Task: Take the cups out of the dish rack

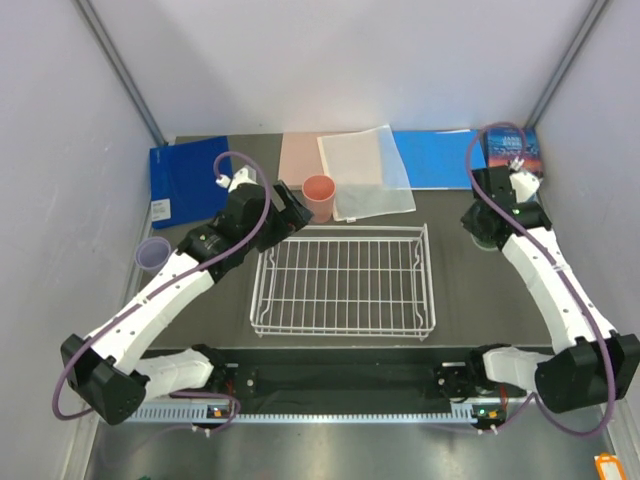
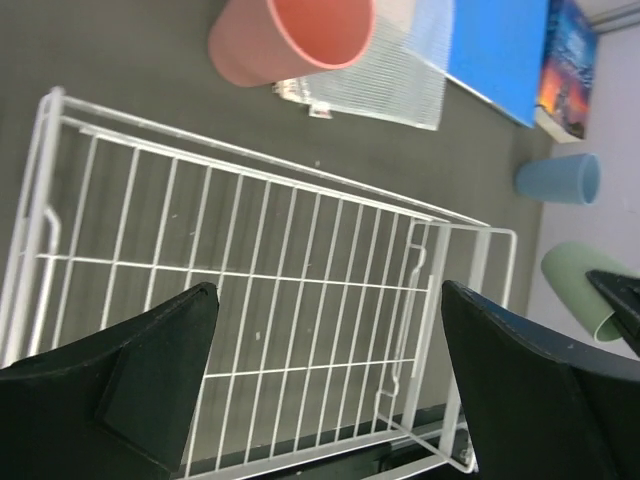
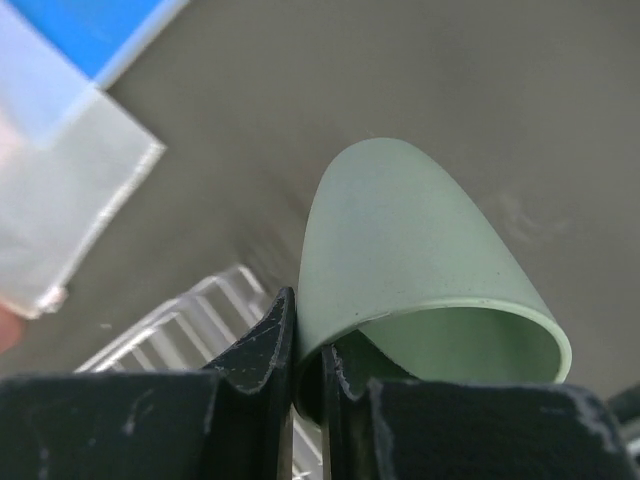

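Observation:
The white wire dish rack (image 1: pixel 342 282) (image 2: pixel 250 290) sits mid-table with nothing in it. A salmon pink cup (image 1: pixel 319 197) (image 2: pixel 290 40) stands upright on the table just behind the rack. My left gripper (image 1: pixel 288 216) (image 2: pixel 328 300) is beside that cup, on its left, open wide and holding nothing. My right gripper (image 1: pixel 484 236) (image 3: pixel 308 350) is to the right of the rack, shut on the wall of the pale green cup (image 3: pixel 420 260) (image 2: pixel 585 285), one finger inside the rim and one outside. A light blue cup (image 2: pixel 560 178) stands beyond it. A lavender cup (image 1: pixel 153 253) stands far left.
Along the back edge lie a blue folder (image 1: pixel 185 175), a pink sheet (image 1: pixel 300 155), a clear plastic sleeve (image 1: pixel 365 172), a second blue folder (image 1: pixel 440 158) and a book (image 1: pixel 522 150). Grey enclosure walls rise on both sides.

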Robot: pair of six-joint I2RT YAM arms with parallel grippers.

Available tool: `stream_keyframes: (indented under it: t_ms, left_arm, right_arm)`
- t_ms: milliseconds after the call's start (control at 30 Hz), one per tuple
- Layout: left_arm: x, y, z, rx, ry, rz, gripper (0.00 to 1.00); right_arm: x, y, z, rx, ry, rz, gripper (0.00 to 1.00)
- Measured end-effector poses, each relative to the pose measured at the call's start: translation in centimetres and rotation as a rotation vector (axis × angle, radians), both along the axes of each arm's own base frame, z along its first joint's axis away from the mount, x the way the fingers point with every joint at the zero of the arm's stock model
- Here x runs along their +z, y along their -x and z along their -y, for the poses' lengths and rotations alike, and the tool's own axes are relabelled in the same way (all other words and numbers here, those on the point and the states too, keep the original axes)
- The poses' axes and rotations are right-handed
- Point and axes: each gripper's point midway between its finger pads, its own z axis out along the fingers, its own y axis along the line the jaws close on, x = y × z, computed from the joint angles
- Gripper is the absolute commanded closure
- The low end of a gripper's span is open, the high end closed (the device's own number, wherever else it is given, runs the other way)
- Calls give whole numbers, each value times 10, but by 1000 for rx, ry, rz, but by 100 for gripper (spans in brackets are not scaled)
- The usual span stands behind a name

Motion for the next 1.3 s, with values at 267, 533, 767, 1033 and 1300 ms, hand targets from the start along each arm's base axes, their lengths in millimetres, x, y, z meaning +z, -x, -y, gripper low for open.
stream_keyframes:
  t_ms: [267, 533, 767, 1033, 1300]
  left_arm:
    - [-19, 8, -16, 37, -80, -63, 4]
    - [-38, 8, -16, 32, -128, -125, 5]
    - [-52, 5, -13, 16, -177, -178, 5]
    - [-48, -1, -9, -7, -198, -171, 4]
    - [-59, -4, -2, -36, -212, -203, 4]
  right_arm:
    - [-84, 46, 11, -32, -91, -257, 100]
    - [-116, 67, 16, -87, -174, -366, 100]
    - [-130, 58, 16, -106, -204, -445, 99]
    - [-131, 40, 14, -95, -207, -483, 84]
    - [-125, 41, 15, -75, -198, -467, 73]
